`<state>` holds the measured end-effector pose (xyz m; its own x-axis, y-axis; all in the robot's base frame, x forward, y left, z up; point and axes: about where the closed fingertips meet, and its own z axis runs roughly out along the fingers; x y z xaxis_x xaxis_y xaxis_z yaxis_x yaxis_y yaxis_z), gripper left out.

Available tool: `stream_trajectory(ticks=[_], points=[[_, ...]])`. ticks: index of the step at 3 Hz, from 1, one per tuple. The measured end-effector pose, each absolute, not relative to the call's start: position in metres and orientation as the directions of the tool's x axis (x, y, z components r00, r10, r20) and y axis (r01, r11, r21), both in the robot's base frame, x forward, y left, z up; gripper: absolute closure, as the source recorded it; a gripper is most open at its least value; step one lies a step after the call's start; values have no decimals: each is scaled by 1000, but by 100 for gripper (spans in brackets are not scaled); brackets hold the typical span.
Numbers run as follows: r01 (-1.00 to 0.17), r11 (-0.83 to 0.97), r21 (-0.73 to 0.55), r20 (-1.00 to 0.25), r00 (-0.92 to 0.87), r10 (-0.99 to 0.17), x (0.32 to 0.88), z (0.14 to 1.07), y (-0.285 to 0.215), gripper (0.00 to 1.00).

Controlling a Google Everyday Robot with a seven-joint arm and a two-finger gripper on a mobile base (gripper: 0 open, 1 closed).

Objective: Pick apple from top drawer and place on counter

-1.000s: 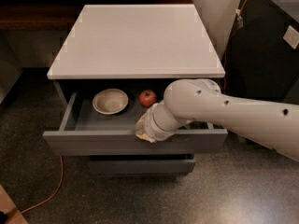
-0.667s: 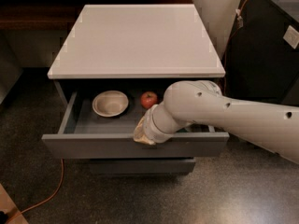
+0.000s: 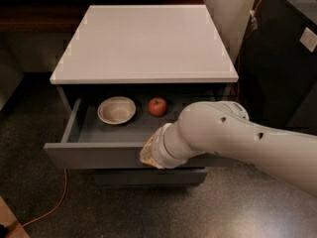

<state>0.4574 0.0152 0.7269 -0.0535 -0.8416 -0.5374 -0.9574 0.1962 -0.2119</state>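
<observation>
Top drawer (image 3: 94, 155) stands pulled out beneath the white counter (image 3: 143, 38). Gripper (image 3: 149, 155), at the end of the white arm (image 3: 237, 143), sits over the drawer's front edge, right of centre. It points down at a slant and is closed; whether it touches the drawer front cannot be told. It holds nothing visible. Count inside the drawer: one apple (image 3: 157, 106), red, upright, toward the back, apart from the gripper; one beige bowl (image 3: 116, 110) just left of the apple, not touching it. One orange cable (image 3: 49, 209) on the floor, left.
</observation>
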Motion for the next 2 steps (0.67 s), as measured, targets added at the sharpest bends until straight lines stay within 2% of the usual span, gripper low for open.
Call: stream_trajectory(ticks=[1,2], points=[[-950,217,-225,-554,-59,-830,470,737,9,84],[-932,315,-180,-628,-138,-766,511,752,-8,53]])
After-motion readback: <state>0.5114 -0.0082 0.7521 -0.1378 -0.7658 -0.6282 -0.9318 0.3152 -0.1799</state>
